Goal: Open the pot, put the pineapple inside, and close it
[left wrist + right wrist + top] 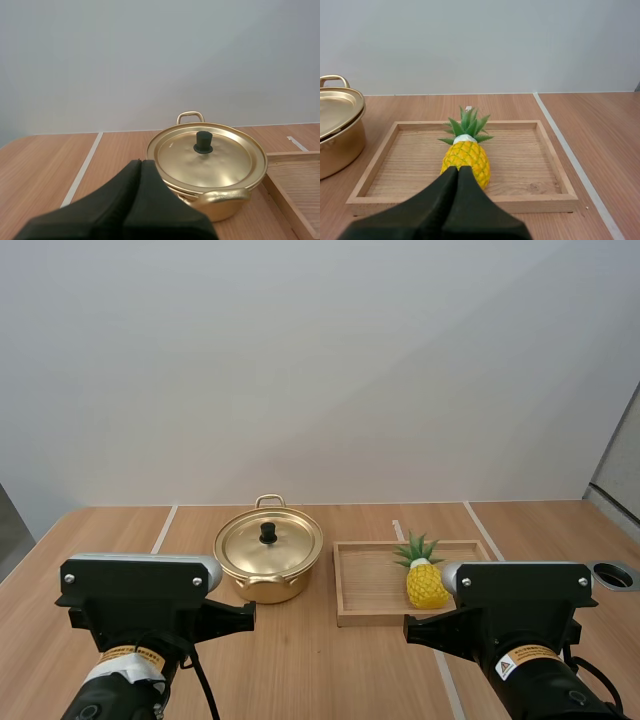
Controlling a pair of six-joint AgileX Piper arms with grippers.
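Pineapple (426, 583), small, yellow and toy-like with a green leafy crown: lies near the middle of a shallow rectangular wooden tray (368, 616), crown toward the far rim, body apart from the walls. Sits well apart from the pot, with the tray's left wall between the two.

Round gold metal pot (285, 589): stands upright on the light wooden table (330, 670), just beside the tray's left wall; cannot tell whether touching. Carries a matching gold lid (285, 545), seated flat over the mouth, with a short black knob (268, 532) at its middle. Has one gold loop as far handle (270, 501) and another as near handle (220, 197).

Left gripper (141, 161): both black fingers pressed together into one dark wedge, clasping nothing; hangs short of the pot, facing the near handle and the closed lid.

Right gripper (457, 168): fingers likewise together, nothing between them; points in line with the pineapple, with the tray's near rim lying across the way.

Pale stripes (163, 530) along the table; grey-ringed round hole (615, 575) at its right edge, well apart from the tray.
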